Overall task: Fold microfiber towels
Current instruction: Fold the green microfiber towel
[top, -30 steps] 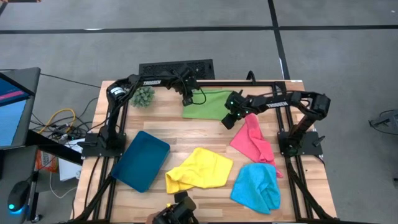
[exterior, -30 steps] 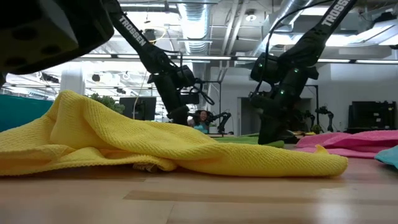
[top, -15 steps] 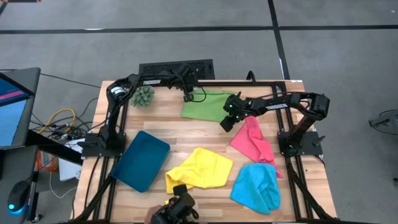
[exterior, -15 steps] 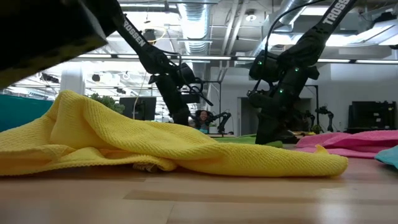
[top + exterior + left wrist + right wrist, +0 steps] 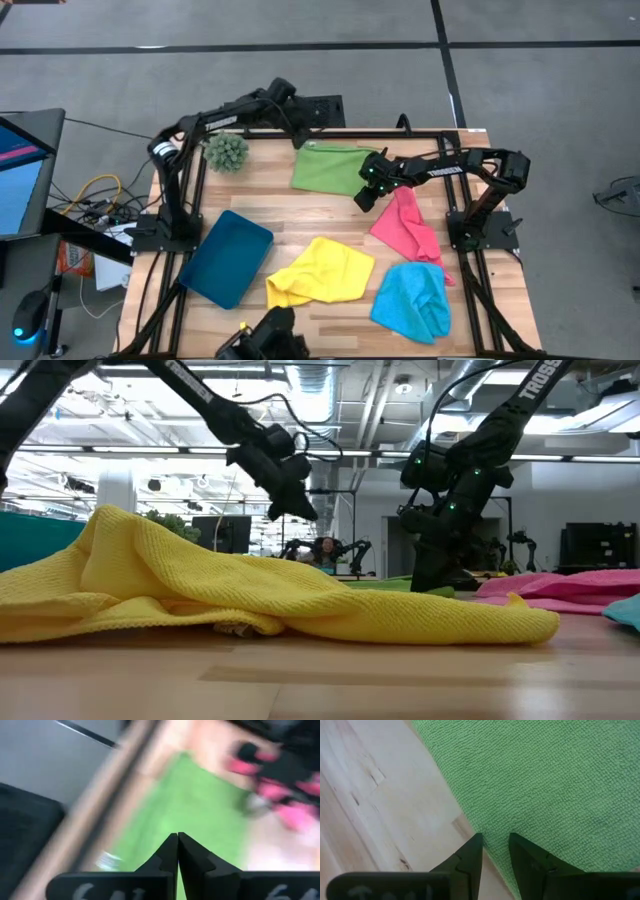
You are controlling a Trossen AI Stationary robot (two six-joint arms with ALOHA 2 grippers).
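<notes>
the green towel [image 5: 330,168] lies flat at the far middle of the bench [image 5: 300,225]. the left pincer [image 5: 297,137] hangs above its far left corner, fingers pressed together on nothing. the right pincer [image 5: 366,195] sits at the towel's near right edge, fingers [image 5: 470,857] slightly spread on either side of the edge. the pink towel [image 5: 408,228], yellow towel [image 5: 322,271] and light blue towel [image 5: 413,299] lie crumpled nearer.

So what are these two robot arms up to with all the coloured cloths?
They are working on the green towel at the table's far edge. The left gripper, shut, hangs above its far corner; nothing shows pinched. The right gripper sits at its near edge, fingers slightly apart. The yellow, pink and blue towels lie crumpled.
</notes>
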